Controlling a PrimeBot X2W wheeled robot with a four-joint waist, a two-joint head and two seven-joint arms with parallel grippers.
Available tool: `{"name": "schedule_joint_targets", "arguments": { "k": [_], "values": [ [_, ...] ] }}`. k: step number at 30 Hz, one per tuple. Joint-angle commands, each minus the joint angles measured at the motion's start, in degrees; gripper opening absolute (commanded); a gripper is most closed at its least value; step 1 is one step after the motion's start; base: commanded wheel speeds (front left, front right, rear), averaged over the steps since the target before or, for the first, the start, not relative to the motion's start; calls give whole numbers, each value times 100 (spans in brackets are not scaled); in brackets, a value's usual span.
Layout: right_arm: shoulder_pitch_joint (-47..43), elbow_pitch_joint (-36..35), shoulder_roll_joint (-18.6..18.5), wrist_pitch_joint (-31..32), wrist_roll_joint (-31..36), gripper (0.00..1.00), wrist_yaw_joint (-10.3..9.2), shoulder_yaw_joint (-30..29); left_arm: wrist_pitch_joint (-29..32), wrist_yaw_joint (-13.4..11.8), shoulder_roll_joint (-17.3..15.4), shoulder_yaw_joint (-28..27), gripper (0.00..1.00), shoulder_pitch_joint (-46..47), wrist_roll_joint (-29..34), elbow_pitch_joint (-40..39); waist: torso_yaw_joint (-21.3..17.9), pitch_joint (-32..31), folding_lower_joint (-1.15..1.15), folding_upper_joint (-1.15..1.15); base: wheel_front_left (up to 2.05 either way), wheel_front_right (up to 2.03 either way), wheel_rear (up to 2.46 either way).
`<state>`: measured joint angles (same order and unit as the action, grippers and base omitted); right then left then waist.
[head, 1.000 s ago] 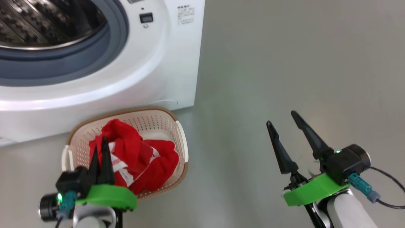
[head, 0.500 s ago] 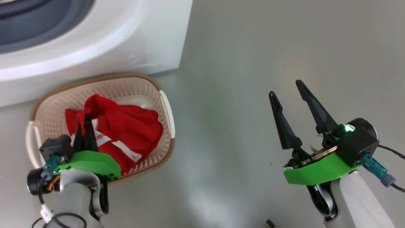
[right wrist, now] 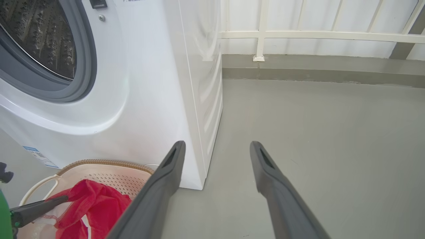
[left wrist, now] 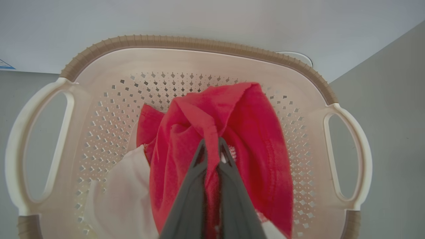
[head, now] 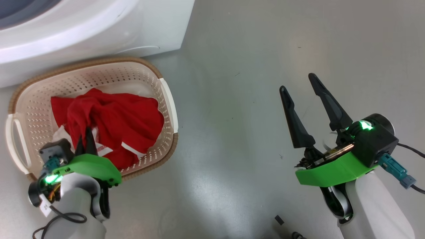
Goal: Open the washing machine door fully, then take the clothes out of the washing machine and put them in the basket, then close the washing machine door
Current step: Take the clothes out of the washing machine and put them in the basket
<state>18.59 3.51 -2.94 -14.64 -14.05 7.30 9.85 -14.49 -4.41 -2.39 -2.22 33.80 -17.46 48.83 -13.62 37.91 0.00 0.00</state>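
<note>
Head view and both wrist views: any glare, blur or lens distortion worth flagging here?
Head view: sharp, with a pale sheen on the floor. Left wrist view: the rim of the basket bows from the wide lens, and the left gripper looks soft near the bottom edge. Right wrist view: the side edge of the washing machine leans; no glare.

from the head: steeply down on a cream perforated plastic basket with brown woven-look rim (head: pixel 99 61). from the left wrist: close above that basket, facing in. from the right wrist: low, toward the white front-loading washing machine (right wrist: pixel 149 83), same basket lower left.
</note>
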Motion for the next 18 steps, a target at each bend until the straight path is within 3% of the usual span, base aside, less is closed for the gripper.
{"name": "schedule_joint_targets", "arguments": {
  "k": [1, 5, 9, 18],
  "values": [
    [-3, -116, 6, -36, -30, 100, 19, 111, -51, 53, -66, -162, 0, -22, 91, -6, 5, -6, 0, 0, 0, 0, 0],
    [-17, -85, 6, -36, -27, 100, 19, 100, -51, 176, -58, -209, 0, 43, 119, 169, 30, -57, 0, 0, 0, 0, 0],
    [-56, -28, 6, -36, -30, 100, 19, 107, -51, 265, -53, -253, 97, 31, 84, 360, 74, -222, 0, 0, 0, 0, 0],
    [-192, 118, 6, -36, 22, 100, 19, 169, -51, 406, -50, -374, 100, -414, 11, -304, 203, -806, 0, 0, 0, 0, 0]
  ]
}}
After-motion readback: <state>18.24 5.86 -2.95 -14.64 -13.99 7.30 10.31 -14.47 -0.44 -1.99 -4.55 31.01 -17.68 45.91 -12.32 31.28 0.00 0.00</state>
